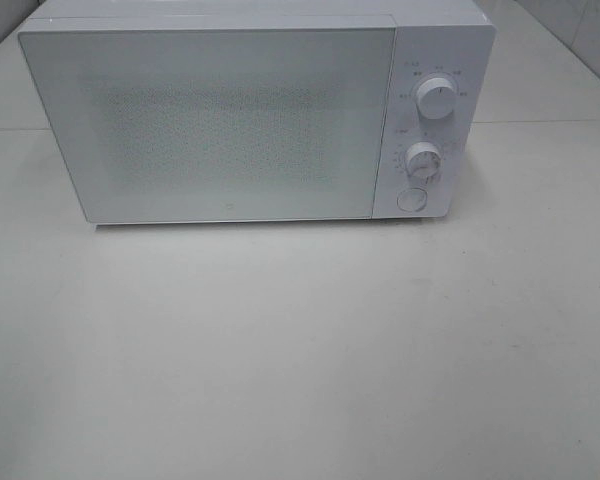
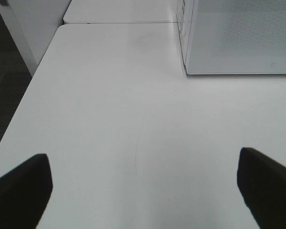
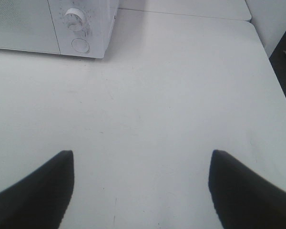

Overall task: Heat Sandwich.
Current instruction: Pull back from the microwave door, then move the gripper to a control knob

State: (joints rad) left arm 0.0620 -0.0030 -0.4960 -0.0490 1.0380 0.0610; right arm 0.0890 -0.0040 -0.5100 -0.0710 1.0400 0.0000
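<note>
A white microwave (image 1: 230, 120) with its door shut stands at the back of the white table (image 1: 300, 350). Two round knobs (image 1: 436, 101) and a round button (image 1: 412, 199) sit on its right panel. The sandwich is out of view. Neither arm shows in the exterior high view. In the left wrist view my left gripper (image 2: 143, 188) hovers open over bare table, the microwave's corner (image 2: 238, 38) ahead of it. My right gripper (image 3: 140, 188) is open above bare table too, with the microwave's control panel (image 3: 81, 28) ahead.
The table's left edge (image 2: 19, 119) drops to a dark floor in the left wrist view. A second white table (image 3: 190, 7) adjoins behind, and the right edge (image 3: 276, 86) shows in the right wrist view.
</note>
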